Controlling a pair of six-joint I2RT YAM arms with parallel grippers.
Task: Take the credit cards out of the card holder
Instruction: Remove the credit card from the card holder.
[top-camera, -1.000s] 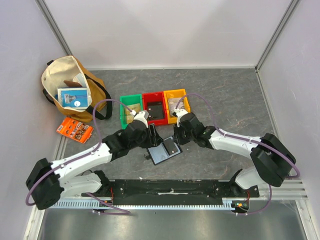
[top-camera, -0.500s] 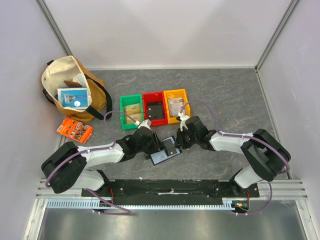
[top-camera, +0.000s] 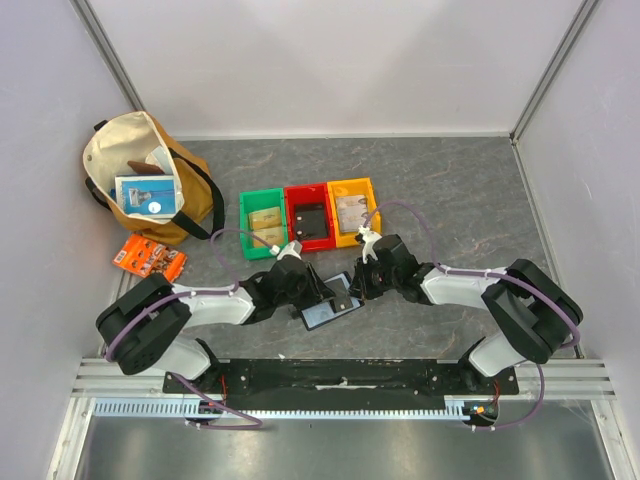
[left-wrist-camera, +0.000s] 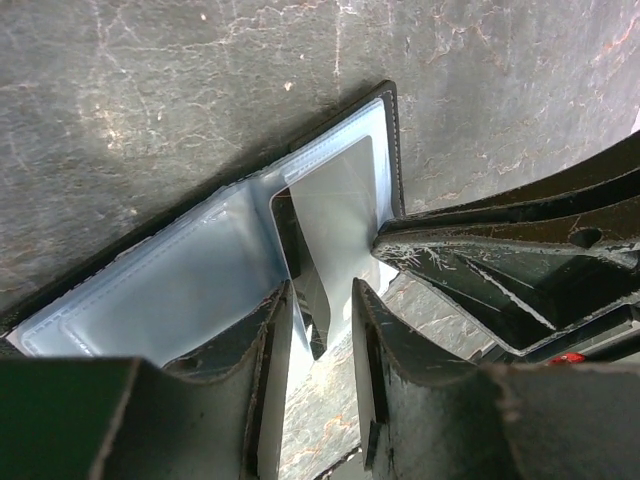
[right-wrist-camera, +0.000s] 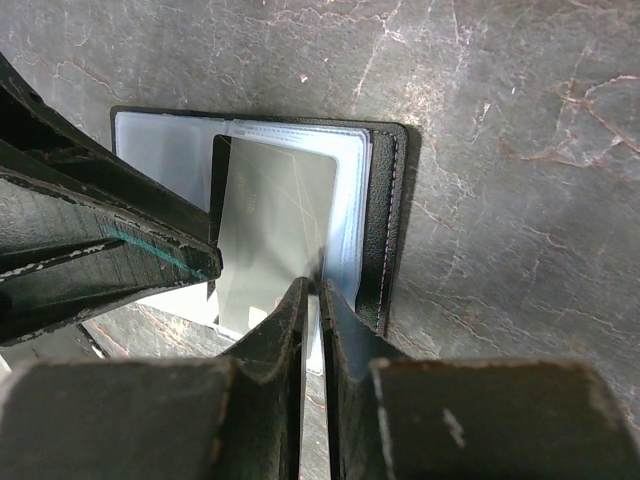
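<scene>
The card holder (top-camera: 325, 312) lies open on the grey table between both grippers, its clear blue-grey sleeves facing up inside a black rim (right-wrist-camera: 385, 215). A silver-grey credit card (right-wrist-camera: 275, 230) sticks partly out of the right panel; it also shows in the left wrist view (left-wrist-camera: 345, 215). My right gripper (right-wrist-camera: 312, 288) is shut, its tips pinching the card's right edge next to the sleeve. My left gripper (left-wrist-camera: 318, 312) is low over the holder's fold, its jaws a little apart and straddling the card's dark lifted edge. In the top view the left gripper (top-camera: 316, 297) and right gripper (top-camera: 354, 288) almost meet.
Green (top-camera: 262, 222), red (top-camera: 309, 215) and yellow (top-camera: 352, 208) bins stand in a row just behind the holder; a flat black item lies in the red one. A tan bag (top-camera: 140, 175) and an orange packet (top-camera: 148, 260) sit at the far left.
Over the last second both grippers came down and closed in on the holder from each side. The holder has shifted slightly. Little has moved in the last half second.
</scene>
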